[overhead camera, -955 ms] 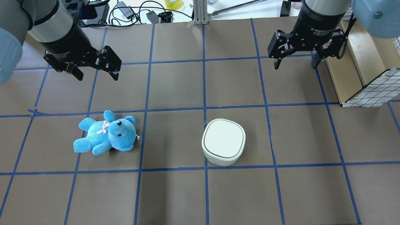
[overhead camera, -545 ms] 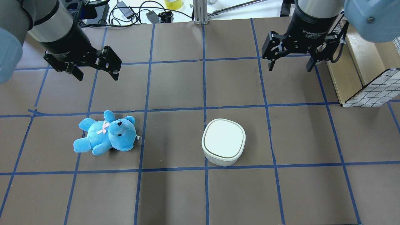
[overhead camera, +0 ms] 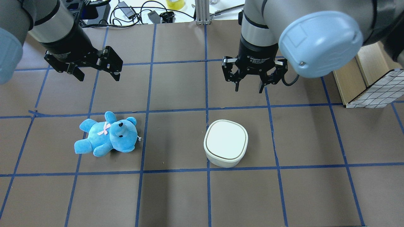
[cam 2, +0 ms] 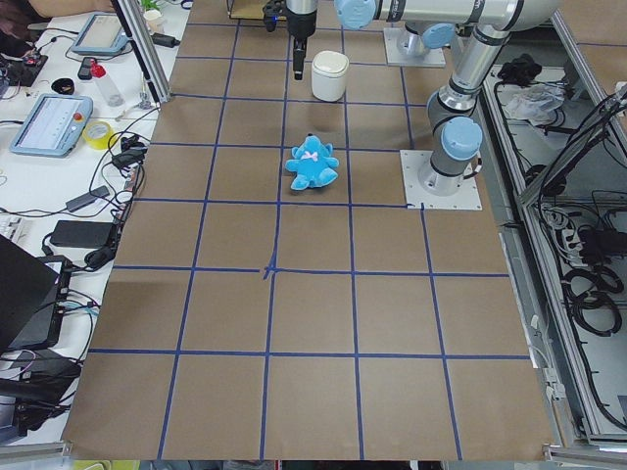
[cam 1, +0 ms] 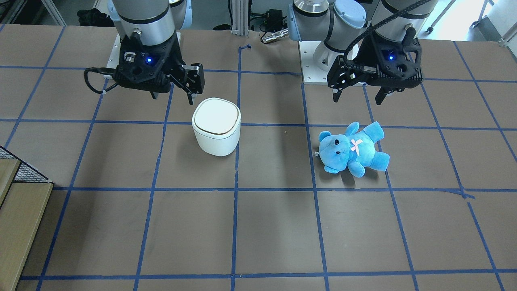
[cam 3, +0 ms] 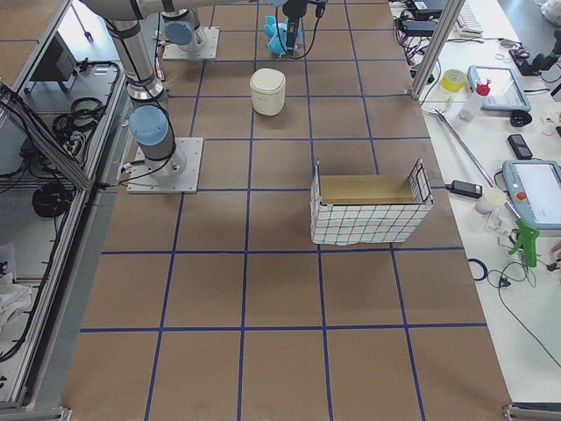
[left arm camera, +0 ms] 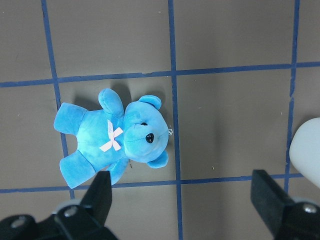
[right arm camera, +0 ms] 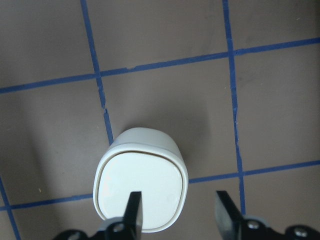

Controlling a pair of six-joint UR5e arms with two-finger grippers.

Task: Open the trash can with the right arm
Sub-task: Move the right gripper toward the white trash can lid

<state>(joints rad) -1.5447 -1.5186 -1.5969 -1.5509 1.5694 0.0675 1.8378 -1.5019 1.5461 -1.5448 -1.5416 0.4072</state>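
The white trash can stands with its lid shut on the brown table; it also shows in the front view and the right wrist view. My right gripper is open and empty, hovering above the table just beyond the can's far side and apart from it. It also shows in the front view. In the right wrist view one of the fingertips hangs over the lid's edge. My left gripper is open and empty, hovering beyond the blue plush bear.
A wooden box with a wire-mesh side stands at the table's right edge. Cables and adapters lie past the far edge. The bear lies left of the can, about one grid square away.
My right arm has swung left from the far right corner and now hovers just beyond the trash can, gripper still open. The left arm, bear and can have not moved.
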